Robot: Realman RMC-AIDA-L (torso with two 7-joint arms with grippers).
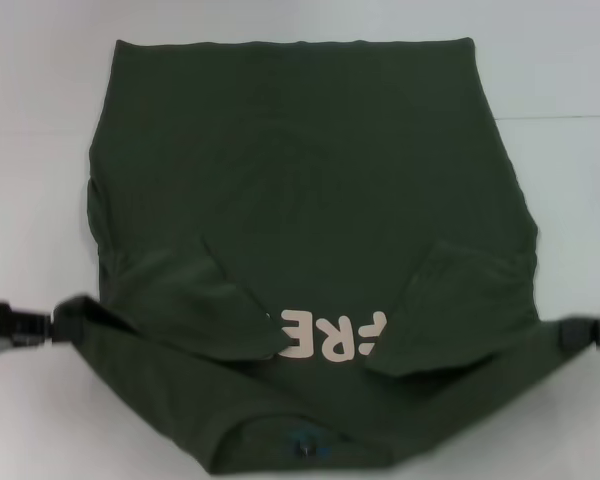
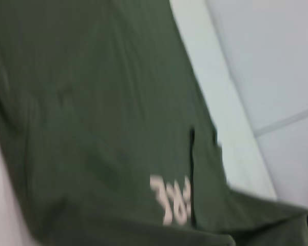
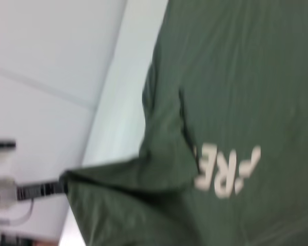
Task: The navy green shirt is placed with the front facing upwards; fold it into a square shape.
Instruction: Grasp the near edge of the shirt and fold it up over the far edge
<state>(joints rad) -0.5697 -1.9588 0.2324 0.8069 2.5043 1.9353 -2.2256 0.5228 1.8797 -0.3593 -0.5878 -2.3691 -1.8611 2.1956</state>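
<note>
- Shirt: I see the navy green shirt [image 1: 310, 200] spread over the middle of the white worktop [image 1: 40, 150], its far hem lying straight near the worktop's far edge, its collar end toward the near edge
- Lettering: the cream "FRE" letters [image 1: 332, 338] show between two sleeve flaps folded inward over the chest; the rest of the word is covered
- Collar: the ribbed collar with its small blue label [image 1: 302, 443] sits at the near edge, below the lettering
- Left gripper [image 1: 50, 325]: at the worktop's left side near the near edge, I read it as clamped on the shirt's near-left corner, the cloth drawn to a point at its tips
- Right gripper [image 1: 565, 330]: at the right side, level with the left one, pinching the near-right corner likewise
- Cloth between the two grippers: sagging in the middle toward the near edge, with creases running toward each held corner
</note>
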